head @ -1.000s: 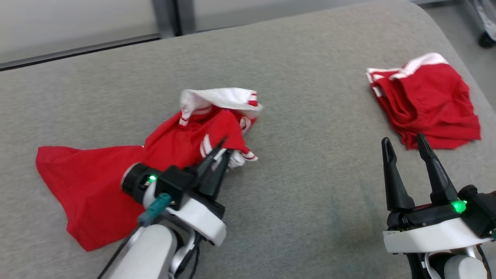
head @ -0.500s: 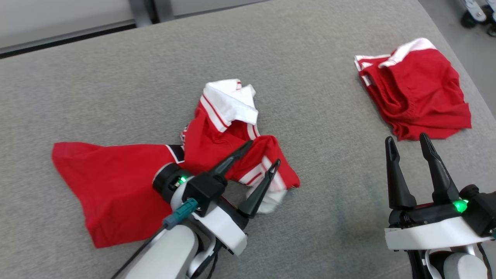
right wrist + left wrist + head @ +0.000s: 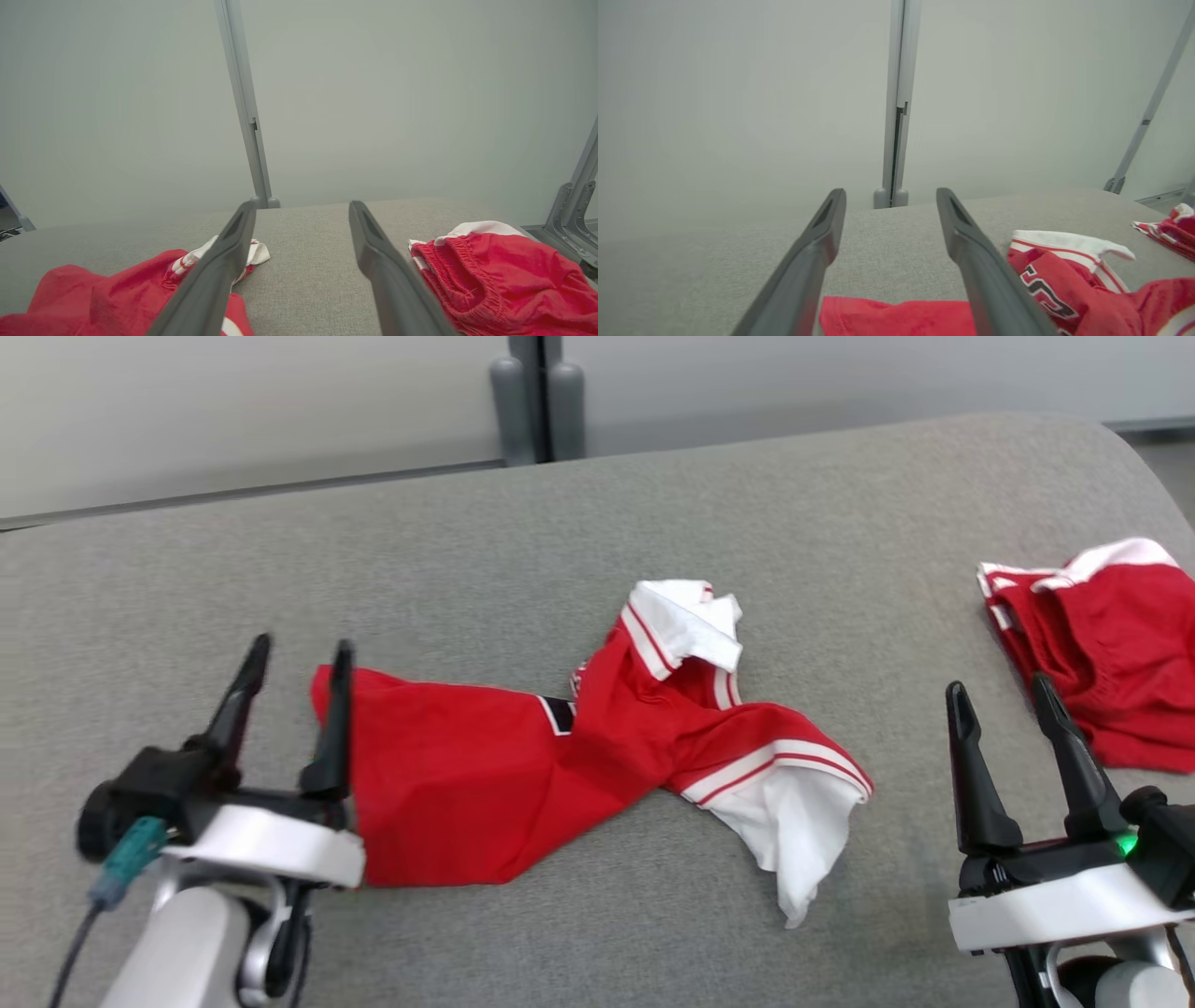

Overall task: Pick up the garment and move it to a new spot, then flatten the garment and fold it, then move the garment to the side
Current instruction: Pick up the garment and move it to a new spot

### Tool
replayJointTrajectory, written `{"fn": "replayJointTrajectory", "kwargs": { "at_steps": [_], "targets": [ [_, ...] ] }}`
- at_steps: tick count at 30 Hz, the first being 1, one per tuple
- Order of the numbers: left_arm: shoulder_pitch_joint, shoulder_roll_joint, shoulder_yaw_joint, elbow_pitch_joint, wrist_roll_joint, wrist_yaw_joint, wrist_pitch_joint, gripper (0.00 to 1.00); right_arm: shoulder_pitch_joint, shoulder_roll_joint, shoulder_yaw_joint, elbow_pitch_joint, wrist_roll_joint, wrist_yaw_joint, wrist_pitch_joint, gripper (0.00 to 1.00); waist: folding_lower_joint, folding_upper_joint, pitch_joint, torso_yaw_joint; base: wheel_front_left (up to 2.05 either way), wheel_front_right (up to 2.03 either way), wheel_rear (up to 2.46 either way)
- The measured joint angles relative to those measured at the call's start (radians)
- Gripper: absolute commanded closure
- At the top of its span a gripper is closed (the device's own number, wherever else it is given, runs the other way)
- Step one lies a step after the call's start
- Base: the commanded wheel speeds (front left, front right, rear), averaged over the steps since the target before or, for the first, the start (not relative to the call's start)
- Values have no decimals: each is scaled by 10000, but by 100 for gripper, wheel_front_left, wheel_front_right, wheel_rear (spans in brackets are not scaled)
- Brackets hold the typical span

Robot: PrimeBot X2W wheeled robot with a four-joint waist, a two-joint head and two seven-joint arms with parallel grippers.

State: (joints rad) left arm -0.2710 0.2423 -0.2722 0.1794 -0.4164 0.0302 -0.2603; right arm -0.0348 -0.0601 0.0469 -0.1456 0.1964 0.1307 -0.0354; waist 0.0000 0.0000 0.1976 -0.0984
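Right now we have the red jersey (image 3: 467, 775) lying crumpled near the middle of the grey tabletop (image 3: 653, 495). Its red body is spread toward our left, a white collar (image 3: 686, 616) with red stripes is bunched at the far side, and a white sleeve (image 3: 794, 821) trails toward the near right. Our left gripper (image 3: 301, 644) stands at the jersey's left edge with its fingers spread apart and nothing between them. In the head view its right fingertip crosses the corner of the cloth, and in the left wrist view a strip of red hem lies low between the two fingers, but we cannot tell whether they touch the fabric. Our right gripper (image 3: 997, 684) is at the lower right, fingers likewise wide apart and holding nothing. In the right wrist view bare tabletop shows between them, with the jersey off to one side and a pair of red shorts (image 3: 1120, 663) to the other. The shorts — folded, with a gathered waistband and a white band along the far edge — sit at the right end of the tabletop, well apart from the jersey and just beside our right fingers. Behind the tabletop a grey post (image 3: 534, 401) rises against a pale wall (image 3: 233, 420).
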Motion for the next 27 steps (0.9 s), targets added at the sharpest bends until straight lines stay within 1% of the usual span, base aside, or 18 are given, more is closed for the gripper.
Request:
{"fn": "replayJointTrajectory", "kwargs": {
  "at_steps": [4,8,11,14,22,27],
  "targets": [
    [648,368,773,-67,-113,194,-12,0,203,-73,-63,-40,2,0,144,0,0,0,-326,422,0,0,0],
    [1330,554,1143,-378,-151,290,-13,0,415,-171,-127,-4,42,2,282,0,0,0,-655,701,0,0,0],
    [1845,522,1110,-761,-151,407,6,0,632,-221,-165,56,109,0,359,0,0,0,-926,822,0,0,0],
    [2278,606,1081,-1049,-151,476,144,0,884,-261,-203,132,165,0,412,0,0,0,-1211,882,0,0,0],
    [3318,746,966,-1653,-148,754,614,0,1573,-510,-219,297,362,0,571,0,0,0,-2012,889,0,0,0],
    [3602,815,963,-1962,-161,855,755,0,1755,-504,-245,148,408,0,658,0,0,0,-2219,860,0,0,0]
  ]
}}
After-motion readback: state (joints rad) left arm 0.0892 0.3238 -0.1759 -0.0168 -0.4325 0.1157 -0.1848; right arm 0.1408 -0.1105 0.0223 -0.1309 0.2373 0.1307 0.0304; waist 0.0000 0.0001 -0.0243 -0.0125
